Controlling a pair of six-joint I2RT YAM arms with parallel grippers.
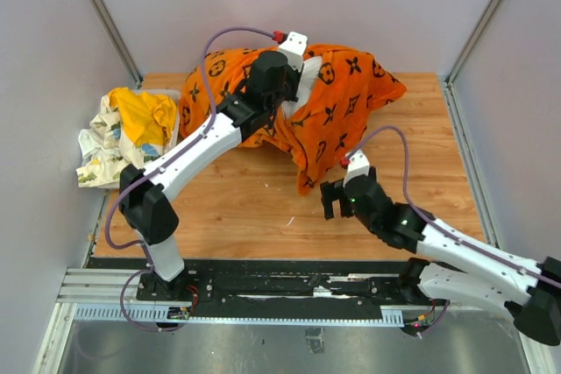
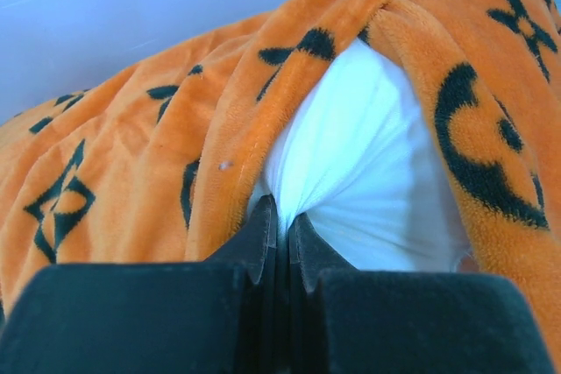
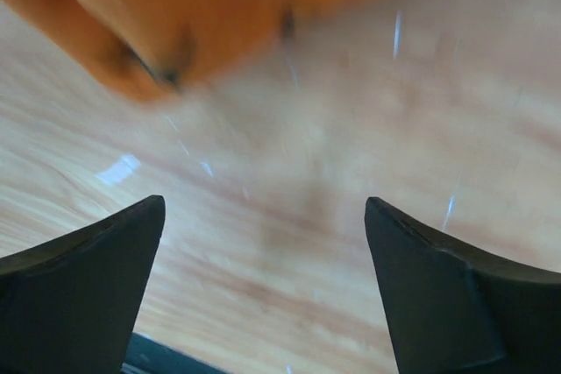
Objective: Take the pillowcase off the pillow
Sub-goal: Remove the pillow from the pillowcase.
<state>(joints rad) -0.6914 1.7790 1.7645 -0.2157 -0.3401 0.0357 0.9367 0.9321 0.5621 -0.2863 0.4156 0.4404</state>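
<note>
Pillowcase point(image 1: 346, 102) and pillow lay in one heap at the far side of the wooden table point(image 1: 245, 208). The orange cover was draped over most of the pillow point(image 2: 359, 155), which showed only as a white bulge through the opening. My left gripper point(image 2: 282, 216) was clamped tight on a pleat of that white fabric at the mouth of the cover, with the orange hems parting on either side of it. My right gripper point(image 3: 263, 216) hung just above bare wood, jaws spread wide with nothing between them, close to the corner of the pillowcase that trailed toward me.

To do this step well, I judged the left should serve as the anchor on the pillow. The right should take a deep bite of orange fabric alone, at that near corner, and draw it away from the left's hold in a low, steady pull. Catching white cloth along with the orange would only drag the whole bundle.

The cover looked like thick, plush fleece with black flower and ring motifs, and likely to cling. The pillow's skin looked thin and smooth, creased where it was pinched. A yellow cloth point(image 1: 145, 116) and a floral-print cloth point(image 1: 101, 151) sat bunched at the left edge, right beside the orange heap.
</note>
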